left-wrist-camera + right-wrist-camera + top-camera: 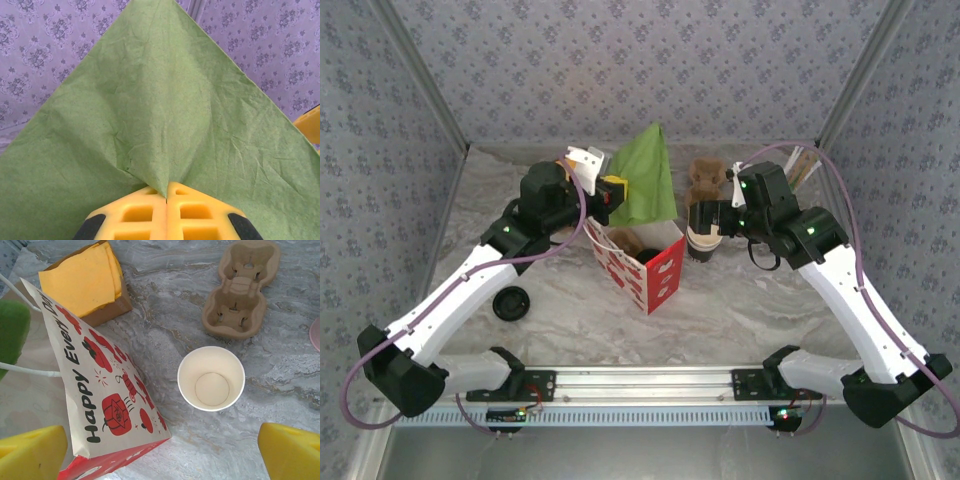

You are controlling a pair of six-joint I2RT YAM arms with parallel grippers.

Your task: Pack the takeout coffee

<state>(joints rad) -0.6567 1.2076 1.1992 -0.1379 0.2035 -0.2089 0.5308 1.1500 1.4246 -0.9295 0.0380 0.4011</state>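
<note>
Takeout coffee [211, 378] is seen upright near the middle of the table [165, 315], just beside the right face of the paper bag [100, 390] but apart from it. Right gripper [162, 452] is positioned above it, jaws spread wide. The takeout coffee lies between and ahead of them, untouched. Left gripper [166, 192] is clamped on green paper [150, 100].

The left gripper [166, 200] is pinching a creased green paper sheet [160, 110] — its yellow pads [137, 215] are pressing together on a fold. The sheet is rising ahead of the claw to a peak, hiding much of the purple patterned wall [40, 40] beyond. A yellow corner [311, 126] is peeking out at the claw's right — unidentifiable.
</note>
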